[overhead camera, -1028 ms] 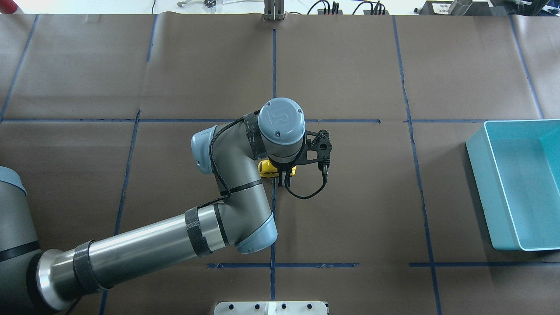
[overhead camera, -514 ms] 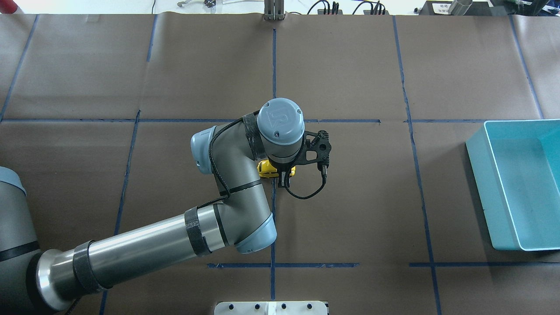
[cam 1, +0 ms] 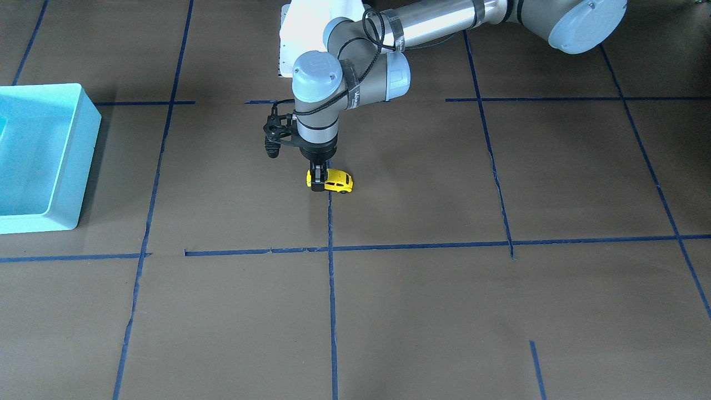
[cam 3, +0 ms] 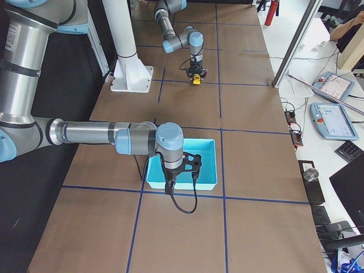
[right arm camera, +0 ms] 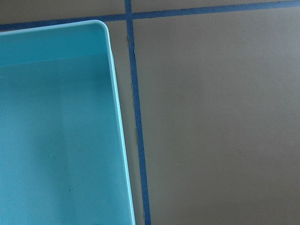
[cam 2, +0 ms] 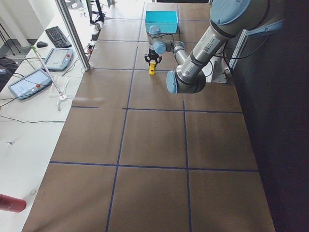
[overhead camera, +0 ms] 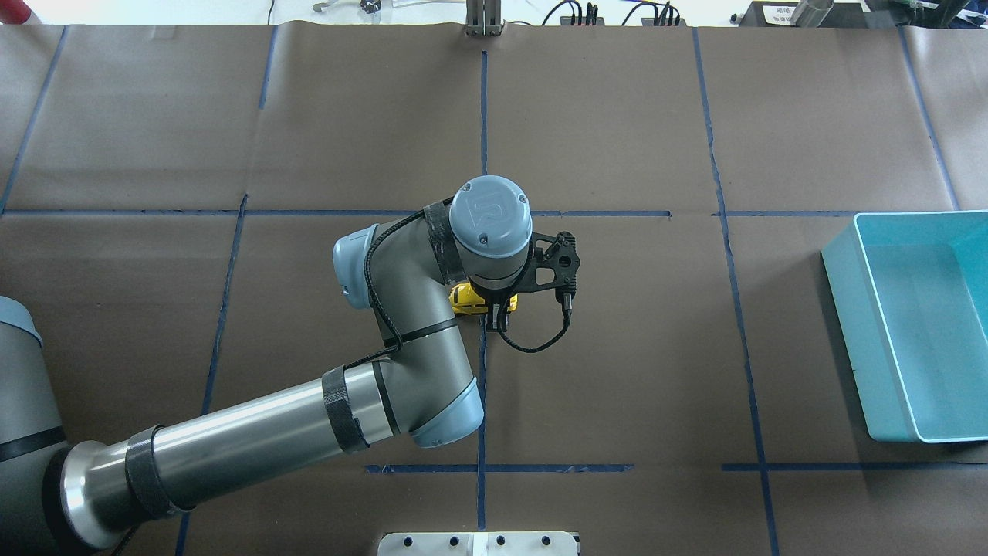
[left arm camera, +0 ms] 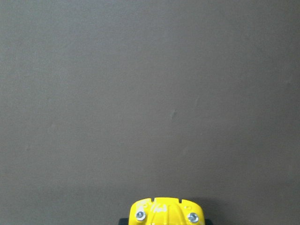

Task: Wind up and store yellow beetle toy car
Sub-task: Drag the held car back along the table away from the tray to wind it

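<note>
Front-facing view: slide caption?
Left pincer grips the yellow beetle toy car on the brown table; turquoise bin sits apart.

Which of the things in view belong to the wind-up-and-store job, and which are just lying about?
Job:
- yellow beetle toy car, gripped at one end by the left claw
- turquoise bin, where the car is to go

Lying about, beside the brown table:
- keyboard
- teach pendants
- metal cup

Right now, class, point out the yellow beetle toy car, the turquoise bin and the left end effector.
yellow beetle toy car (cam 1: pixel 336 179), front-facing view, its roof.
turquoise bin (overhead camera: pixel 866 340), overhead view, its outer side wall.
left end effector (cam 1: pixel 316 188), front-facing view, midway between its fingertips.
</note>
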